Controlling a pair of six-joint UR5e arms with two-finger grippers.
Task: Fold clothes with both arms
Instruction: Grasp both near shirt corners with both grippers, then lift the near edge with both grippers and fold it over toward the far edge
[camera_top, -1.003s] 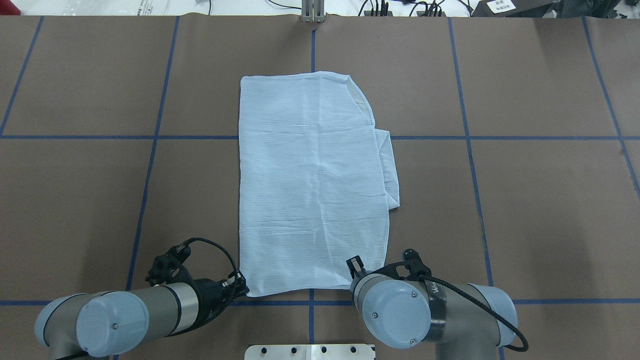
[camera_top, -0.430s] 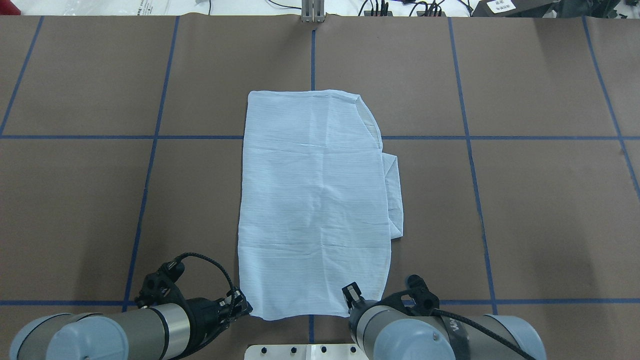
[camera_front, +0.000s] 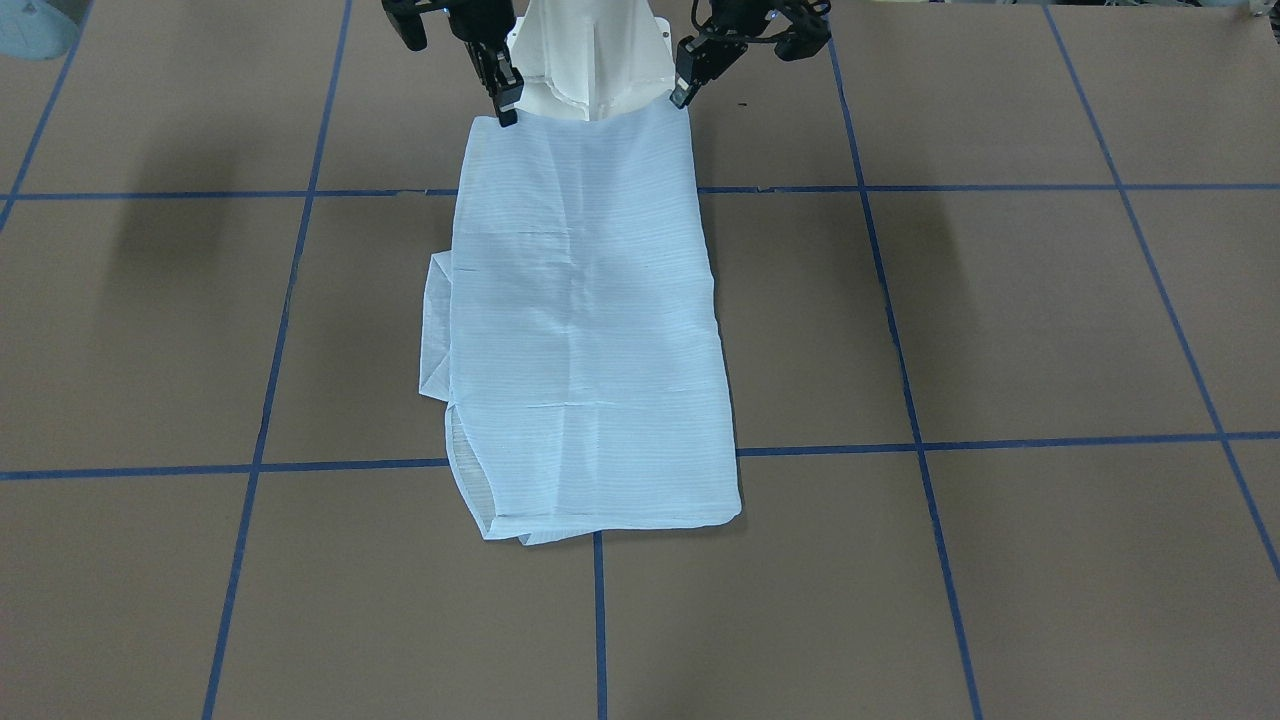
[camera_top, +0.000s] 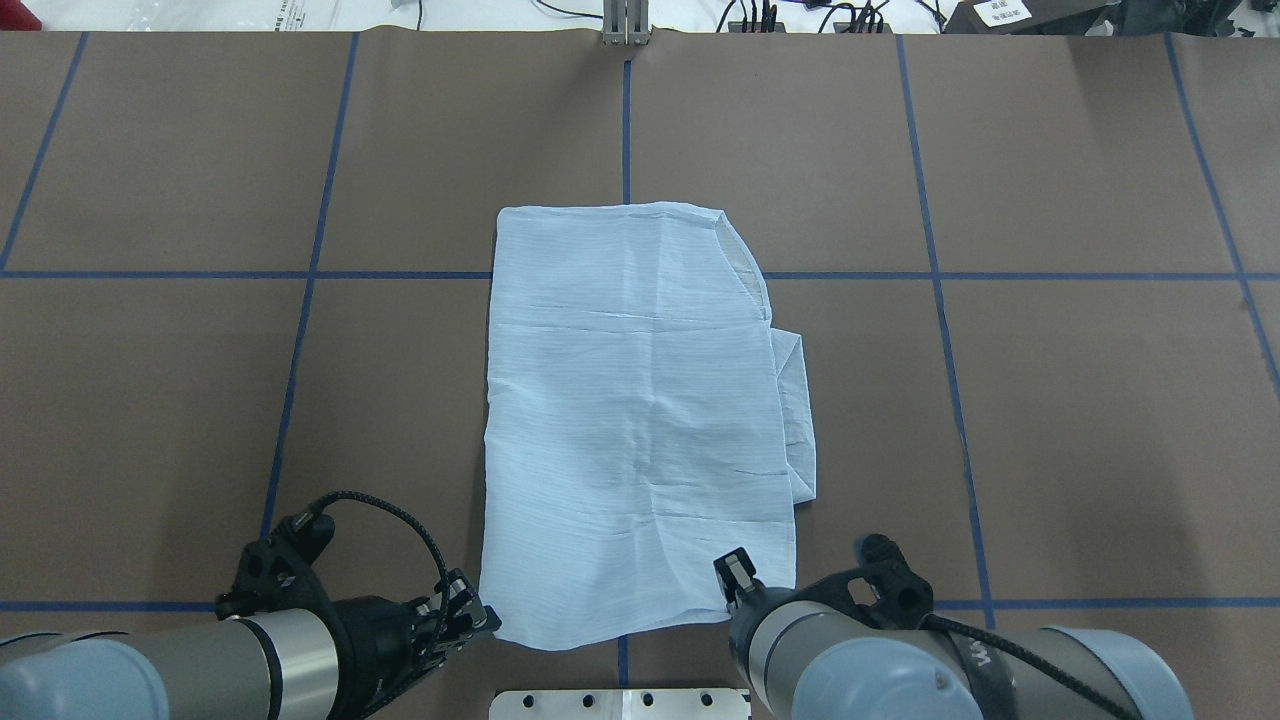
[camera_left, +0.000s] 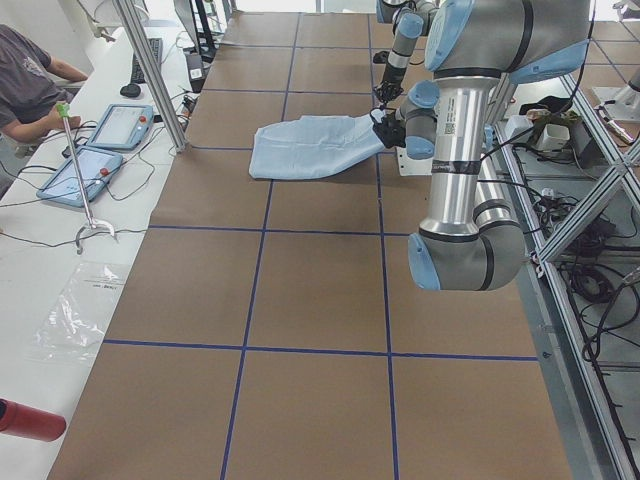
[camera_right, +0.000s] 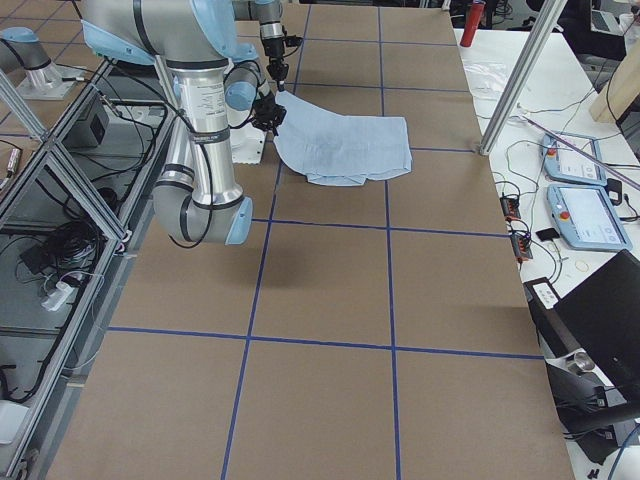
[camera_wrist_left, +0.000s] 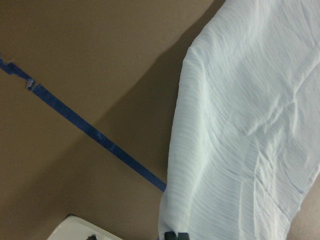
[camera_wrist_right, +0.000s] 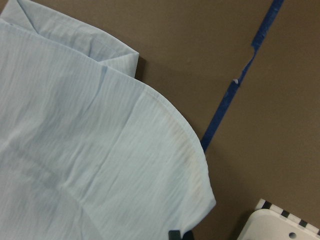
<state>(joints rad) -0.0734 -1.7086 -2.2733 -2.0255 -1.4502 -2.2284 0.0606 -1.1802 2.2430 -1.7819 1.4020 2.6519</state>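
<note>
- Left gripper (camera_top: 462, 612) was clamped on the near-left corner of the shirt (camera_top: 640, 420). Its wrist view showed the fabric running straight into the fingertips.
- Right gripper (camera_top: 737, 578) was clamped on the rounded near-right corner in the same way.
- The shirt ran straight ahead of both grippers as a long, narrow panel. The near part was raised, sloping up to the grippers; only the far part lay flat on the table (camera_top: 1050, 400).
- In the front-facing view the held edge spanned the grippers fairly straight and hung in front of the white pedestal (camera_front: 590, 50).
- Judgement: pinching both corners at matched height kept that edge square, so the fold line would come out perpendicular to the panel.
- A folded-in sleeve (camera_top: 797, 420) stuck out ahead of the right gripper and outboard of it.
- Judgement: the side folds looked done, and the lengthwise fold was next, carrying the near edge forward onto the far end.
- Risk: the fabric was thin and crinkly, so an uneven lift could drag the panel or pull that sleeve loose.
</note>
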